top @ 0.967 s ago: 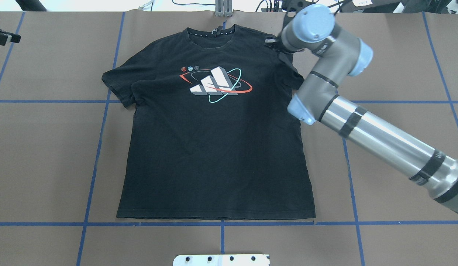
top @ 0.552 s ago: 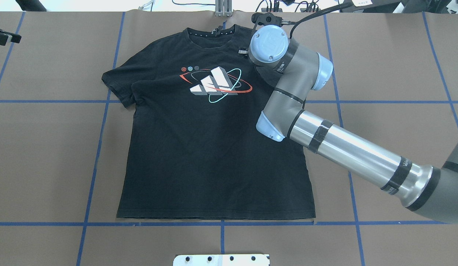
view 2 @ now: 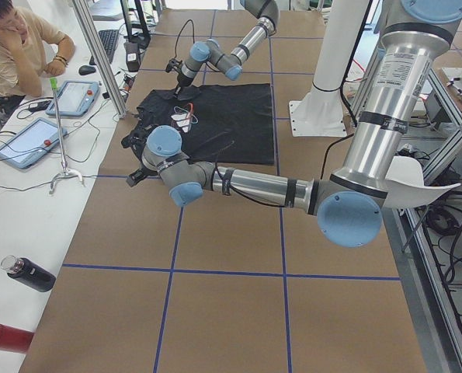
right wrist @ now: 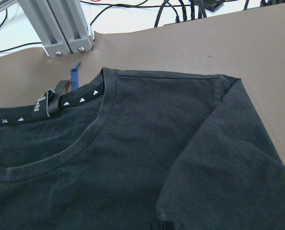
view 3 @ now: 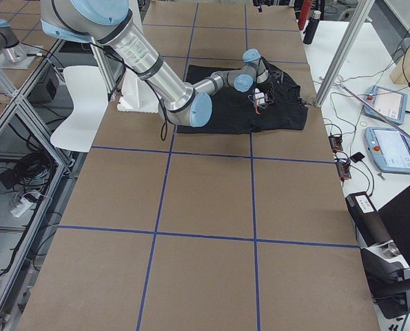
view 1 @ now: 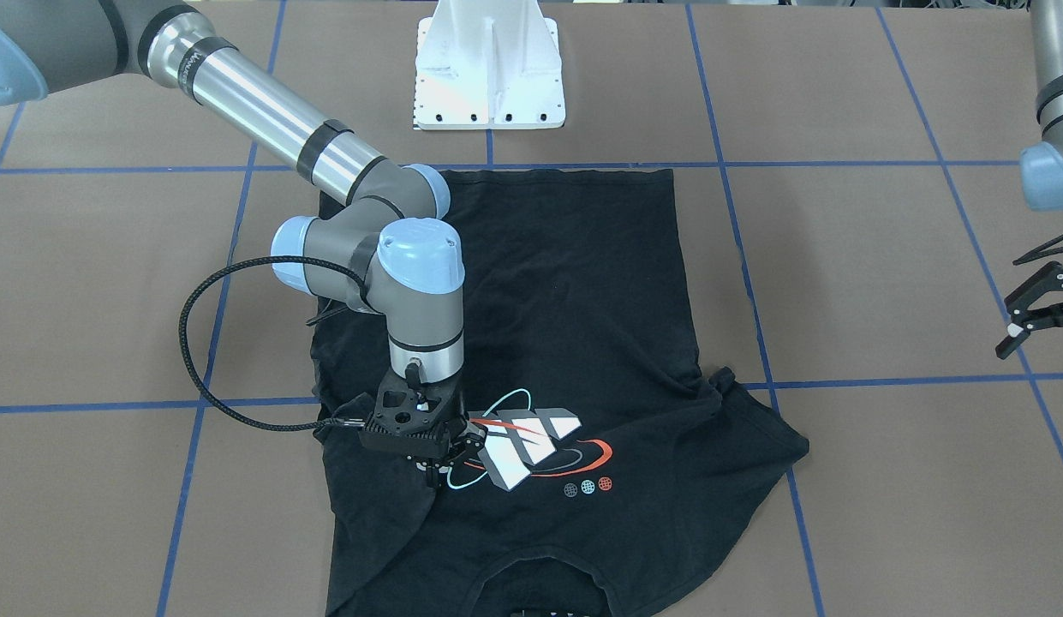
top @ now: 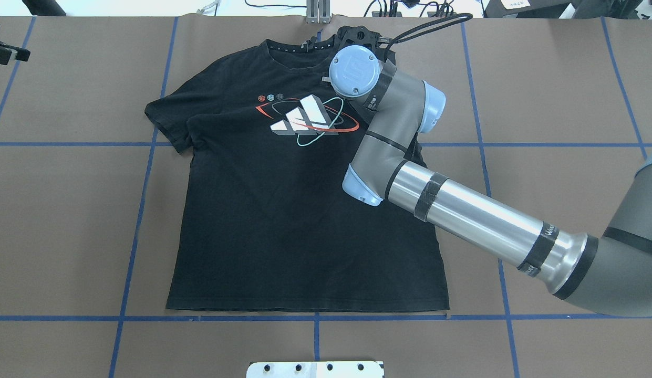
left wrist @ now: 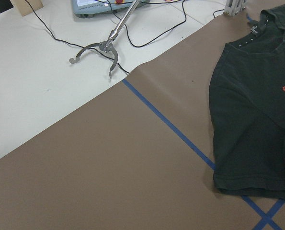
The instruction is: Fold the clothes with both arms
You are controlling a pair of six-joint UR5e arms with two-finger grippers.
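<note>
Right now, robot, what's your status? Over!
Left gripper open, off the cloth. Right gripper at T-shirt chest, grip unclear. One sleeve folded in. No obstacle seen.

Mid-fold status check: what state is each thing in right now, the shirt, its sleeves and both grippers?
T-shirt: flat on the table, print up, body unfolded.
Right-side sleeve: folded in onto the front.
Left-side sleeve: spread out, unfolded.
Right gripper: shut on the T-shirt fabric beside the print.
Left gripper: open, empty, clear of the T-shirt.

The black short-sleeved T-shirt [top: 304,220] is lying flat on the brown paper-covered table [top: 68,210]. The black right gripper [view 1: 441,463] is hanging over its chest, and the black left gripper [view 1: 1007,331] is sitting well apart, leftward.
</note>
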